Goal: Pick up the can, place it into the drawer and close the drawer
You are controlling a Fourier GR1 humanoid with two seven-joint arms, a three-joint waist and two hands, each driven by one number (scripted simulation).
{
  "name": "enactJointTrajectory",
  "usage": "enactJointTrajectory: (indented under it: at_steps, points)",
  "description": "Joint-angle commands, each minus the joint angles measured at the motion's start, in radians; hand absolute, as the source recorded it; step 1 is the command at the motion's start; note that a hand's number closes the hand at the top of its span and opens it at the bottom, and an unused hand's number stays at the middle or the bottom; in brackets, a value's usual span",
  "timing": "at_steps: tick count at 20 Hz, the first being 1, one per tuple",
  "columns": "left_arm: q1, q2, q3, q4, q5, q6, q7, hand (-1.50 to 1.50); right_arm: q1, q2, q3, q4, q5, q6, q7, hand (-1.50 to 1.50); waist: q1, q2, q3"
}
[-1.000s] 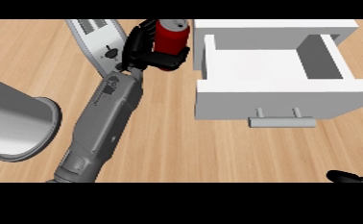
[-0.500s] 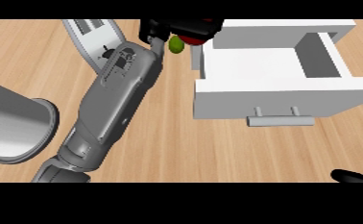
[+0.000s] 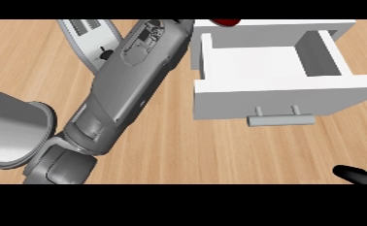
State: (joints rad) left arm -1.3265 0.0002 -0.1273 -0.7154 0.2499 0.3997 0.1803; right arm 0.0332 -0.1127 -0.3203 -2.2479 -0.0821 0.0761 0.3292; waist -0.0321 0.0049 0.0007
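Wooden counter (image 3: 215,152): left forearm (image 3: 125,91) stretches diagonally past open drawer (image 3: 269,77), fingers' state can't tell.

Worktop (image 3: 215,157) — light wood grain, matt. Drawer (image 3: 272,96) — smooth white, matt. Forearm (image 3: 125,89) — smooth grey, slight sheen.

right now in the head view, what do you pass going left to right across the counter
grey round pot at the left edge → left forearm → open white drawer, a sliver of the red can at its top edge → fingertip of the right hand, bottom right
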Motion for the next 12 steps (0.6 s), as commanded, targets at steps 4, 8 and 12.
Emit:
enactJointTrajectory:
  at_steps: [4, 8, 12]
  points:
    - [-0.131, 0.000, -0.067, 0.155, 0.081, 0.037, -0.037, 1.50, 0.014, 0.006, 0.009, 0.033, 0.020, 0.013, -0.047, -1.50, -0.021, 0.006, 0.001]
    - [-0.223, 0.000, -0.095, 0.253, 0.125, 0.065, -0.005, 1.50, -0.059, -0.008, 0.026, 0.012, -0.002, -0.010, 0.038, -1.50, -0.038, 0.011, 0.001]
    - [-0.235, 0.000, -0.150, 0.279, 0.183, 0.099, -0.017, 1.50, -0.083, -0.015, 0.024, 0.017, 0.011, -0.025, 0.049, -1.50, -0.050, 0.013, 0.002]
